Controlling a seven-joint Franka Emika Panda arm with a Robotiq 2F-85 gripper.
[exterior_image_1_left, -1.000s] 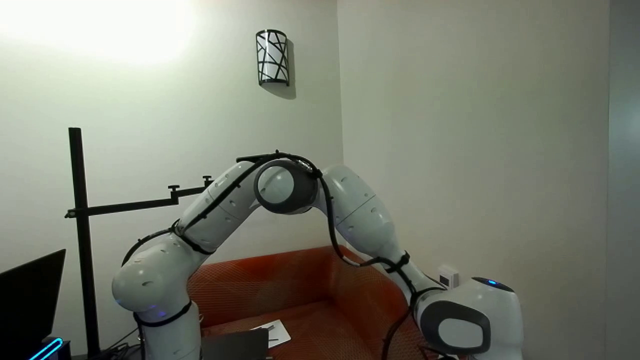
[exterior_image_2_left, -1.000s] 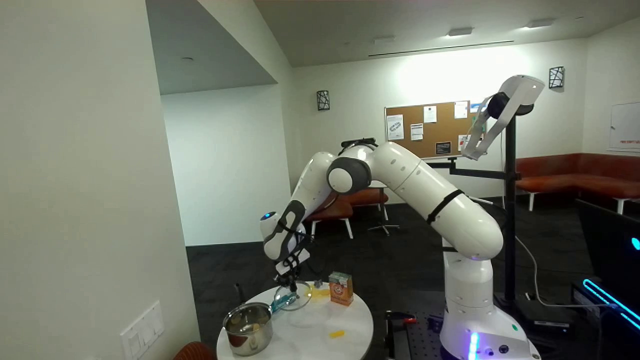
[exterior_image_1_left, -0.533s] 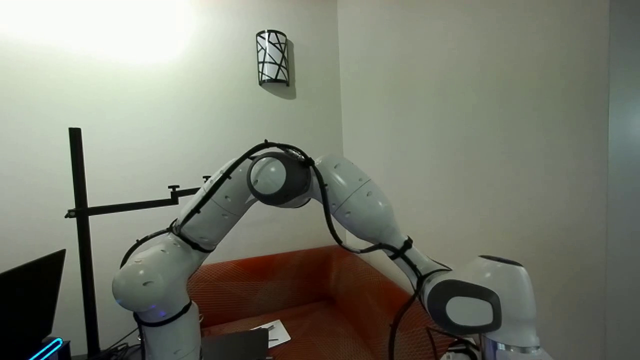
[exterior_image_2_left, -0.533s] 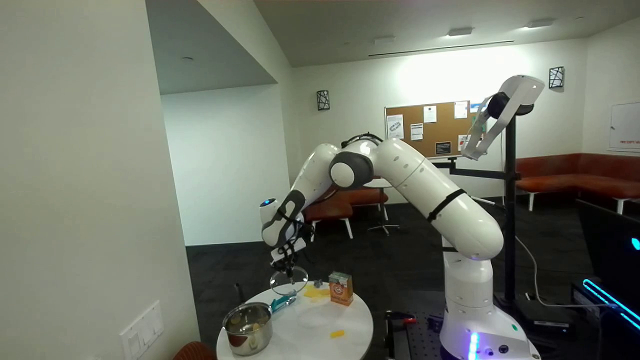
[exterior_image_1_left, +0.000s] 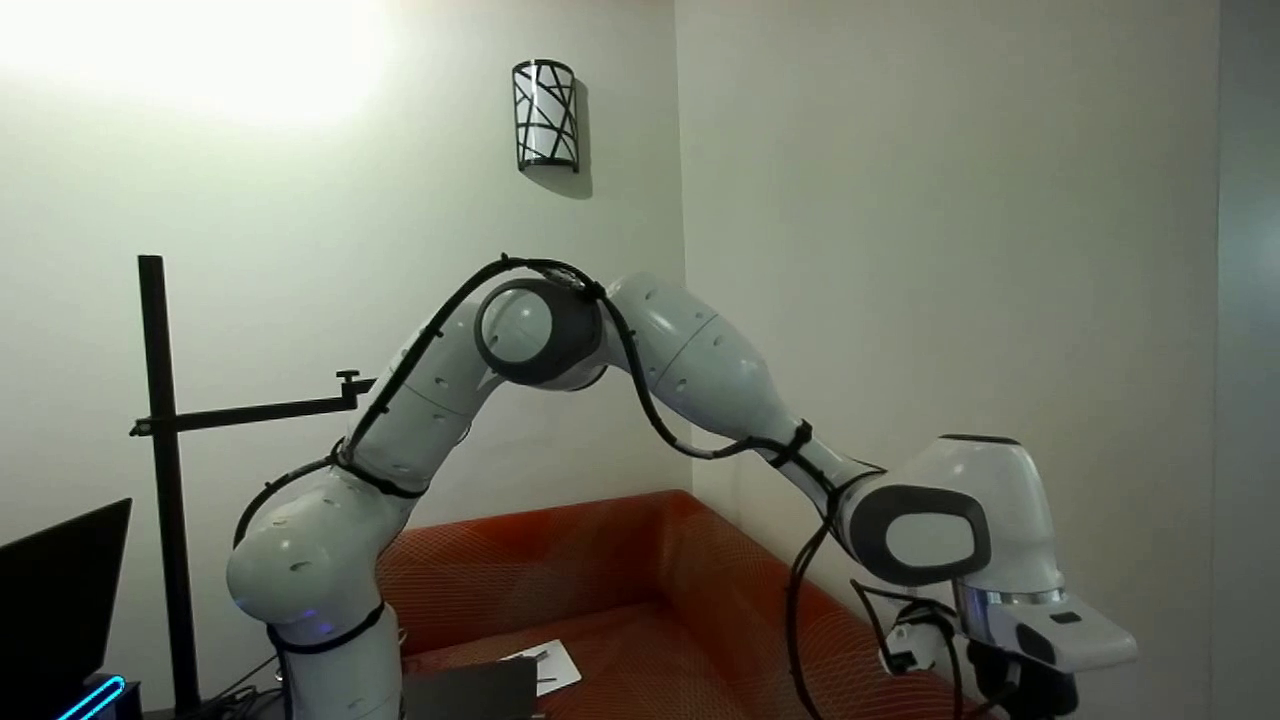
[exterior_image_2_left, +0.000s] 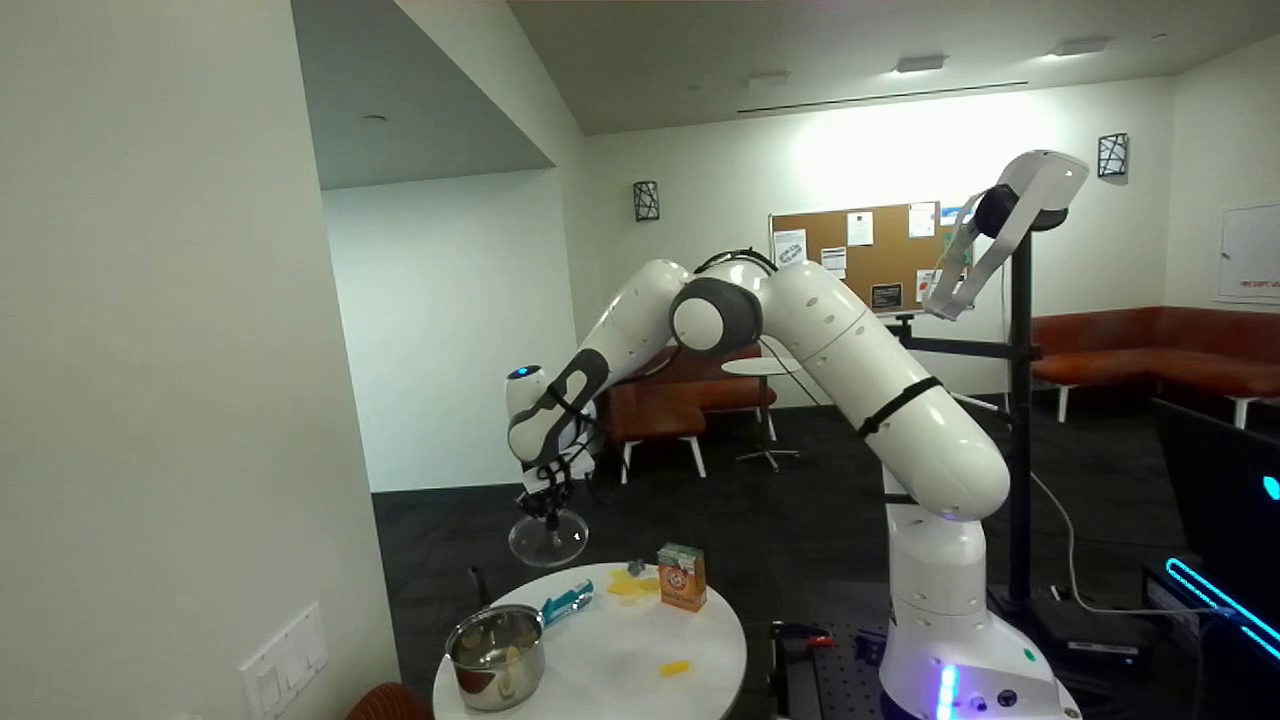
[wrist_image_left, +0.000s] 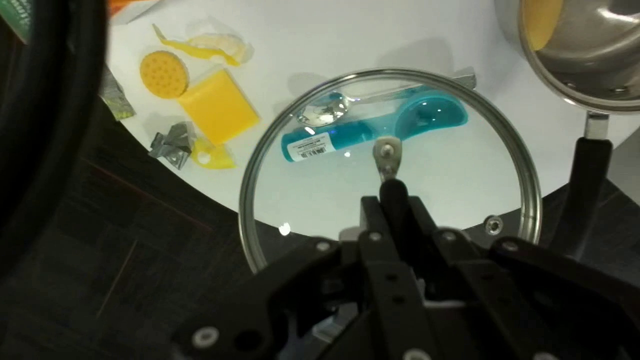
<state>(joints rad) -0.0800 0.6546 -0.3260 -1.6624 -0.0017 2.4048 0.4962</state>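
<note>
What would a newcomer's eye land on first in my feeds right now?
Probably the glass lid, up in the air with its black handle clamped between the fingers. Next, the shiny pot, standing uncovered on the round table in an exterior view. Then perhaps the orange box, upright on that same table.

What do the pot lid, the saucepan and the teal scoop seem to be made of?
Pot lid: probably glass, clear and glossy, bound in shiny metal; see-through, with bright glints.
Saucepan: polished metal, likely stainless steel, from its silvery, mirror-like reflections.
Teal scoop: glossy, most likely plastic, given its even colour and highlights.
</note>
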